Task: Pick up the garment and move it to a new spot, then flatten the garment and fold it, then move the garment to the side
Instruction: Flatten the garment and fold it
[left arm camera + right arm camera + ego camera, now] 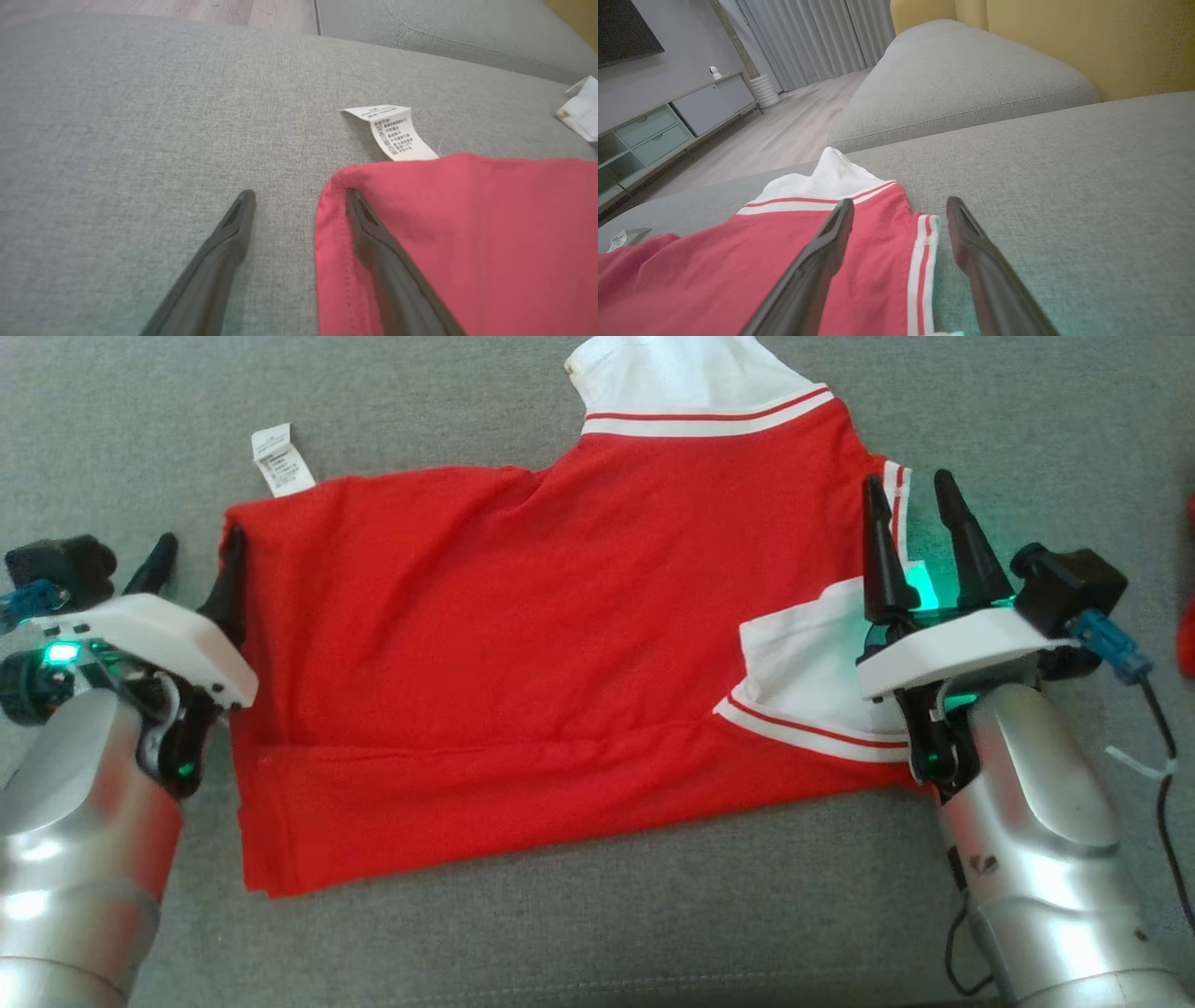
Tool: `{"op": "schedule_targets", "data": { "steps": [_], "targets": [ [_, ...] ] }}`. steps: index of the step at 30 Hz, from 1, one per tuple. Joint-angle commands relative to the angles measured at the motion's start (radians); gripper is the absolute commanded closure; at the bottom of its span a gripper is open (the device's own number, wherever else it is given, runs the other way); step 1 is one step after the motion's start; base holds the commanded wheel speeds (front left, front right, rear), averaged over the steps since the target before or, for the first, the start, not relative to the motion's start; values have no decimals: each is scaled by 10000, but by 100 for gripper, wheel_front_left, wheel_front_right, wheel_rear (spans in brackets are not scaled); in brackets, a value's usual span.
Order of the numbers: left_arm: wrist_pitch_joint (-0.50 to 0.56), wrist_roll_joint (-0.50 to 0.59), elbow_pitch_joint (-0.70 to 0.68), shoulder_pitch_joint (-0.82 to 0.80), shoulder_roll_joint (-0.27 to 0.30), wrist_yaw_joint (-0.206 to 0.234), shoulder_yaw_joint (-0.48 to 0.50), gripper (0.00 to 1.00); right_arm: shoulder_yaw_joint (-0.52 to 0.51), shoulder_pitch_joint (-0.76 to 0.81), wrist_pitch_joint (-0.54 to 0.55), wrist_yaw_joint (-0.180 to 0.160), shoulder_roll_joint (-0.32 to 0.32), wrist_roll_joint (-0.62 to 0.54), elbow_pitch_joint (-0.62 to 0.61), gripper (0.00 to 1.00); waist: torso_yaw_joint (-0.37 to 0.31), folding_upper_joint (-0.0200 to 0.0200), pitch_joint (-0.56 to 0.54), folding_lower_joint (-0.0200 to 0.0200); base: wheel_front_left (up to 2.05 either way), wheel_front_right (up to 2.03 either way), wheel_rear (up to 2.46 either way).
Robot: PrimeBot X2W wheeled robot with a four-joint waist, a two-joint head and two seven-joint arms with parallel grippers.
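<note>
We find the red garment (523,644) lying on the grey sofa cushion (597,933). Around it are a second cushion (962,79), a yellow backrest (1087,42), wood floor (784,130) and a low cabinet (668,126), all well apart from it. A red thing (1187,616) at the head view's right edge we cannot identify.

The garment's long axis runs left-right. The hem faces the robot's left and the white striped sleeves (803,663) its right. The care label (282,460) sticks out at the far left corner.

The left fingers (229,569) are spread and grip nothing, one over the hem and one over the cushion. The right fingers (962,537) are spread too and straddle the striped edge.
</note>
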Motion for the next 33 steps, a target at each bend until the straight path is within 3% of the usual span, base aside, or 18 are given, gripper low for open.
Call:
{"op": "schedule_targets", "data": {
  "steps": [1,17,29,30,31,32,33],
  "targets": [
    [-105,-188,-249,-365,552,19,97,0,194,-234,-38,-9,15,12,-260,0,38,0,15,-1,0,0,0],
    [-307,-2558,-942,-591,1010,18,-1345,0,303,-291,-38,-9,15,179,-30,0,111,0,-124,-1,0,0,0],
    [-247,-2880,-422,-843,1276,18,-2527,0,363,-386,-38,-9,15,157,14,0,-89,0,-2,-1,0,0,0],
    [-234,-2890,-380,-871,1272,18,-2631,36,357,-403,-38,-9,15,148,24,0,-89,0,-4,-1,0,0,0],
    [-242,-2877,-352,-904,1273,18,-2745,66,348,-441,-38,-9,15,124,35,0,-81,0,-4,-1,0,0,0],
    [-256,-2855,-328,-936,1277,18,-2865,89,334,-492,-38,-9,15,94,51,0,-70,0,-3,-1,0,0,0],
    [-277,-2879,-314,-955,1269,18,-2958,100,327,-563,-38,-9,15,46,70,0,-50,0,-3,-1,0,0,0]
  ]
}}
